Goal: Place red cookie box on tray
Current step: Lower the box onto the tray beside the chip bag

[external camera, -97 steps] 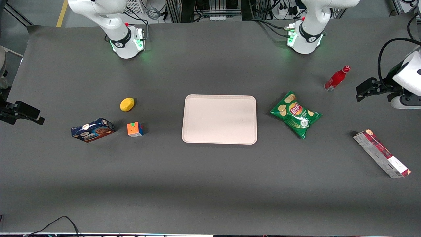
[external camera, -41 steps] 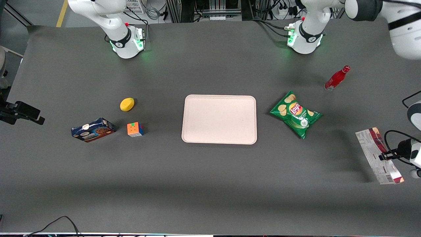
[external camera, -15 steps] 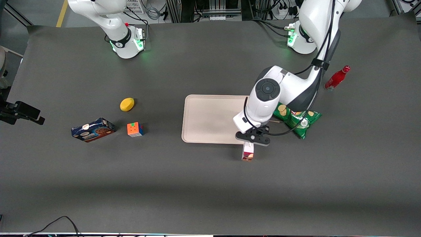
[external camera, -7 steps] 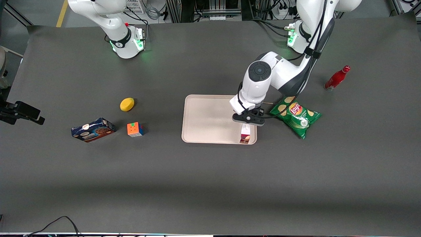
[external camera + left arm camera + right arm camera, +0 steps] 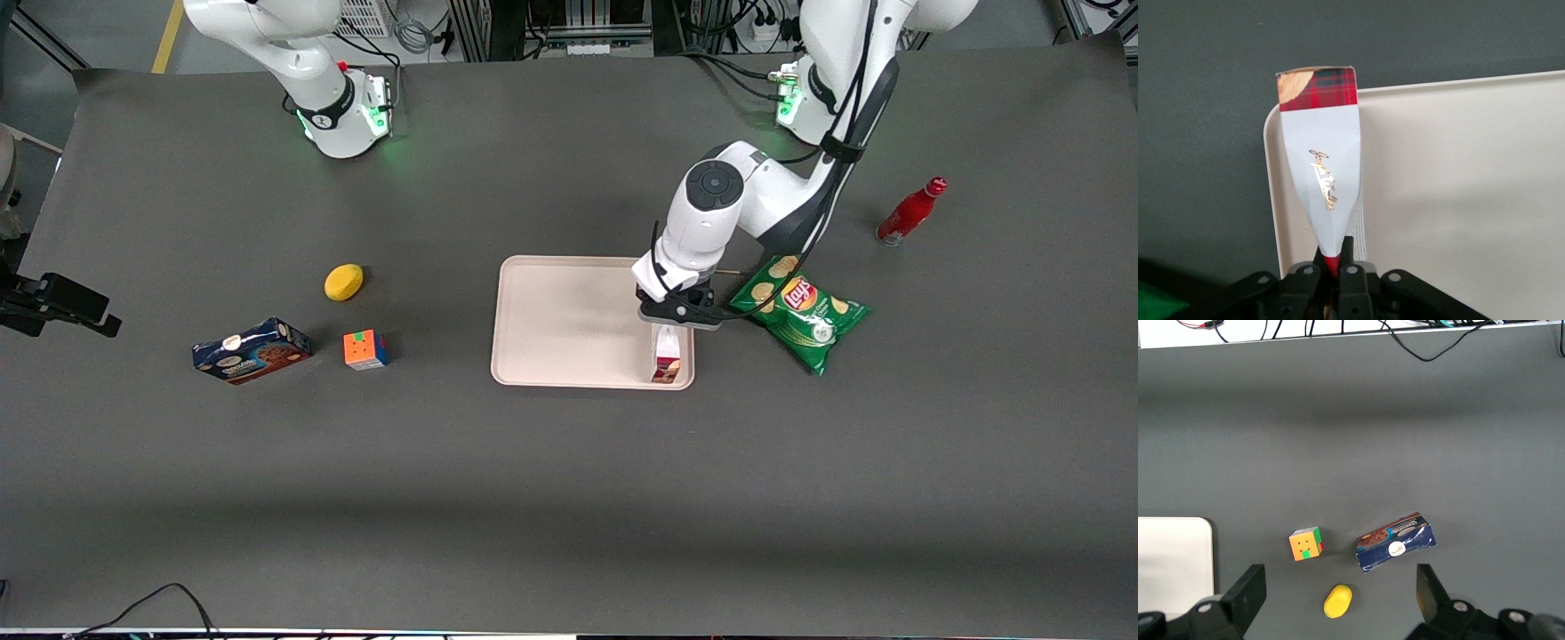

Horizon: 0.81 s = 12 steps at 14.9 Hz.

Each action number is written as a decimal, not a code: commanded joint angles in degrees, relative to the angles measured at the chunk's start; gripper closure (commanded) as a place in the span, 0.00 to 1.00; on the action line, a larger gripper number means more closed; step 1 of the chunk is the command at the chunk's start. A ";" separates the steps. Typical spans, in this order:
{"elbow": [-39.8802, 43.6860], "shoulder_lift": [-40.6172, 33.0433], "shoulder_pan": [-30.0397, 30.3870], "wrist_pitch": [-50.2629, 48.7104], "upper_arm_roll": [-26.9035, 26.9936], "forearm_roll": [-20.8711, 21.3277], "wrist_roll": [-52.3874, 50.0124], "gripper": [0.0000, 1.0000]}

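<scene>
My left gripper [image 5: 673,316] is shut on the red cookie box [image 5: 666,356], a long slim carton with red plaid and white panels. The box is held roughly level in the fingers over the tray's corner nearest the front camera, toward the working arm's end. In the left wrist view the gripper [image 5: 1332,259] pinches the box [image 5: 1323,160] near its middle, and its plaid end reaches out over the tray's corner. The tray [image 5: 569,320] is pale pink-beige with a low rim and it also shows in the left wrist view [image 5: 1458,187]. I cannot tell whether the box touches the tray.
A green chip bag [image 5: 800,313] lies beside the tray toward the working arm's end. A red bottle [image 5: 909,212] stands farther out. A yellow lemon [image 5: 343,282], a colour cube [image 5: 364,349] and a blue cookie box [image 5: 251,350] lie toward the parked arm's end.
The left arm took the red cookie box from the table's working-arm end and carried it over the tray. In the last half second it shifted slightly and the box hangs over the tray's corner.
</scene>
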 commanded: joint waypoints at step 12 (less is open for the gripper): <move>-0.55 0.76 0.17 2.69 0.38 1.13 -2.10 0.58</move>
